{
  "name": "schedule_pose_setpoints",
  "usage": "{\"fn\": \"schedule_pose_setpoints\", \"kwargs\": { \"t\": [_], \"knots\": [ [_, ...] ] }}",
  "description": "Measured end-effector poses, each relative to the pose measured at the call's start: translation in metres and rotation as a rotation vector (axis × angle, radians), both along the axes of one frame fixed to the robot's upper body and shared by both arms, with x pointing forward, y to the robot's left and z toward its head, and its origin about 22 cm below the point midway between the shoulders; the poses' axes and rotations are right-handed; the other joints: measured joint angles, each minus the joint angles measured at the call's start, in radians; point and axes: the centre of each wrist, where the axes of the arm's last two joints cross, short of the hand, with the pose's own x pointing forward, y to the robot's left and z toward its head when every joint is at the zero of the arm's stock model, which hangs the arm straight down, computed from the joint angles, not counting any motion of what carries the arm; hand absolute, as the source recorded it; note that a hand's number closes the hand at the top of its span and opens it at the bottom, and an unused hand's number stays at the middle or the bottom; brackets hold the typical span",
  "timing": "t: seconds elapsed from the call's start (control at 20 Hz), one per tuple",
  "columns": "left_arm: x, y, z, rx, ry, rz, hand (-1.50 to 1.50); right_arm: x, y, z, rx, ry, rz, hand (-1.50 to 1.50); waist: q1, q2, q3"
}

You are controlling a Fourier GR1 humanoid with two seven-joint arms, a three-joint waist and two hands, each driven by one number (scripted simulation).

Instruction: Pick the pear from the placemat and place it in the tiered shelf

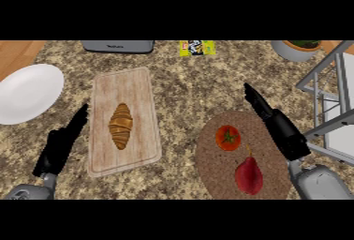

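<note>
A dark red pear (249, 175) lies on the round brown placemat (213, 164) at the lower right, stem pointing away from me. A tomato (227, 137) sits on the same mat just beyond it. My right hand (282, 130) hovers over the mat's right edge with straight fingers pointing up-left, open and holding nothing, just right of the pear and tomato. The grey metal tiered shelf (330, 101) stands at the right edge. My left hand (61, 143) rests open at the lower left, fingers up.
A wooden cutting board (138, 93) with a croissant (121, 125) lies left of centre. A white plate (27, 93) sits at the far left. At the back stand a grey appliance (118, 46), a yellow packet (197, 47) and a potted plant (298, 48).
</note>
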Motion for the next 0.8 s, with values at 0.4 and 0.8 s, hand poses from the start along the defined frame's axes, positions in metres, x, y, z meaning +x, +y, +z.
{"fn": "schedule_pose_setpoints", "kwargs": {
  "t": [0.4,0.8],
  "knots": [
    [0.013,-0.021,0.017,-0.080,-0.162,0.011,0.00,-0.006,-0.027,0.008,0.358,-0.003,-0.428,1.50,-0.103,-0.002,0.037],
    [0.015,-0.035,0.025,-0.129,-0.225,-0.001,0.00,-0.057,-0.086,-0.047,0.035,-0.085,-1.035,-1.50,-0.118,0.007,0.009]
  ]
}}
